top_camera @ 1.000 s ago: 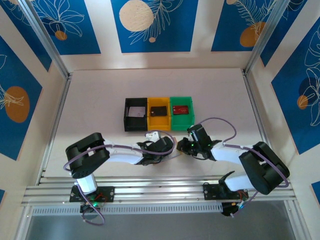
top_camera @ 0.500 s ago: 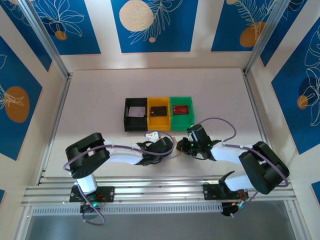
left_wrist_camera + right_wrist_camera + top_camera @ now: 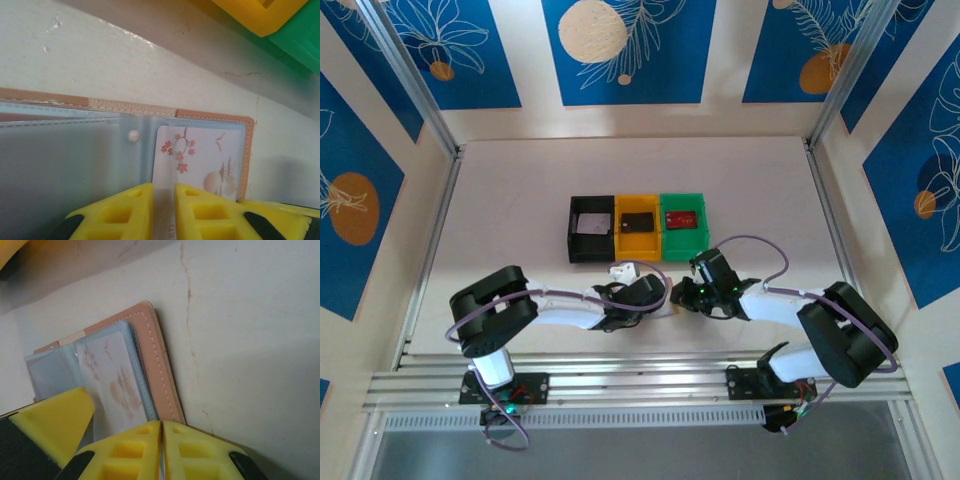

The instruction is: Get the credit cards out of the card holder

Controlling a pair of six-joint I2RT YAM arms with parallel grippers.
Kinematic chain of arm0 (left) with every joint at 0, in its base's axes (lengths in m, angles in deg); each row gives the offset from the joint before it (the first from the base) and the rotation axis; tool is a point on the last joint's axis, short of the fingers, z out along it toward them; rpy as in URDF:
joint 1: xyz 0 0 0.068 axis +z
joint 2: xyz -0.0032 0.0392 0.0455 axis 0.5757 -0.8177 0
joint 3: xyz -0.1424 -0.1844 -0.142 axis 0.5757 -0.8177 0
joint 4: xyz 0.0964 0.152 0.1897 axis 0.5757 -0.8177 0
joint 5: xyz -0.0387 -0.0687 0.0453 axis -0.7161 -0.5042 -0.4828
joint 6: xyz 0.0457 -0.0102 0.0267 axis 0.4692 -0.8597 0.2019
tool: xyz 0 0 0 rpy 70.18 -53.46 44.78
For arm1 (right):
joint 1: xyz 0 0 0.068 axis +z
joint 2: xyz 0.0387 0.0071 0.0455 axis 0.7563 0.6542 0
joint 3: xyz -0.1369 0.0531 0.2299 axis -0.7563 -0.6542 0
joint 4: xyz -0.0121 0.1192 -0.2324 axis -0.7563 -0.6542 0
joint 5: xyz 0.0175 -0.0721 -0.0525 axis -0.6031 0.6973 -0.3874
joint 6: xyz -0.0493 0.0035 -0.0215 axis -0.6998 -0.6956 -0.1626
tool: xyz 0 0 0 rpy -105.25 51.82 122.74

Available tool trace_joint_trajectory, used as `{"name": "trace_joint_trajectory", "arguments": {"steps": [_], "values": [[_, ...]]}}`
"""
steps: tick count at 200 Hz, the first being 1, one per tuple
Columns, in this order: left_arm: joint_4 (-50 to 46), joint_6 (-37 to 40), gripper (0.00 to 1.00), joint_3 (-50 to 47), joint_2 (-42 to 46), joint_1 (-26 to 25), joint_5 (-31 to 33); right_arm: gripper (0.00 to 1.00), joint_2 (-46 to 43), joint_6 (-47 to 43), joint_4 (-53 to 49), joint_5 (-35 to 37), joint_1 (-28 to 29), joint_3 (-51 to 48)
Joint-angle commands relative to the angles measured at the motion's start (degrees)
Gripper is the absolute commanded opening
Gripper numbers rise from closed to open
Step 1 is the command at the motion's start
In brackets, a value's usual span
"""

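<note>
Now right gripper (image 3: 161,427) slightly nearer left gripper (image 3: 164,189).

The card holder (image 3: 214,116) has a tan, leather-like cover, matt and smooth, with pale stitching along its edge. Its pocket panels (image 3: 65,160) are thin, translucent grey-blue plastic with a soft sheen. The credit card (image 3: 200,160) tucked in one pocket is smooth pale plastic printed with blossoms. The desk (image 3: 75,55) is matt off-white, scuffed and marked by hairline cracks. The yellow bin (image 3: 260,12) and green bin (image 3: 300,45) are smooth hard plastic. The jaws of the left gripper (image 3: 163,192) and right gripper (image 3: 161,427) are matt yellow plastic with moulded square recesses. The rail (image 3: 640,385) is ribbed bare metal.
</note>
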State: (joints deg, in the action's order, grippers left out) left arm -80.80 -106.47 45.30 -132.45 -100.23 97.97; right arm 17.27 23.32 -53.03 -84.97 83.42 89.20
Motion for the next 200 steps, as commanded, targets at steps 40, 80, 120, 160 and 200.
{"name": "trace_joint_trajectory", "arguments": {"steps": [40,80,120,160,200], "values": [[-3.10,0.74,0.20,-1.24,1.01,-1.02,-0.35,0.11,0.38,-0.98,-3.96,-4.42,1.57,0.57],[-3.55,0.81,0.27,-2.14,1.83,-1.02,0.23,0.11,0.78,-1.22,-4.15,-4.21,1.58,0.72],[-3.10,1.33,0.27,-2.68,1.88,-0.97,0.26,0.11,0.98,-1.42,-4.47,-3.85,1.58,0.85],[-6.09,2.35,0.27,-2.31,2.75,-0.93,1.18,0.11,1.67,-1.62,-4.38,-3.59,1.58,0.69],[-6.53,2.90,0.23,-3.38,4.41,-0.93,2.24,0.11,2.16,-1.37,-3.79,-3.56,1.62,0.51]]}}
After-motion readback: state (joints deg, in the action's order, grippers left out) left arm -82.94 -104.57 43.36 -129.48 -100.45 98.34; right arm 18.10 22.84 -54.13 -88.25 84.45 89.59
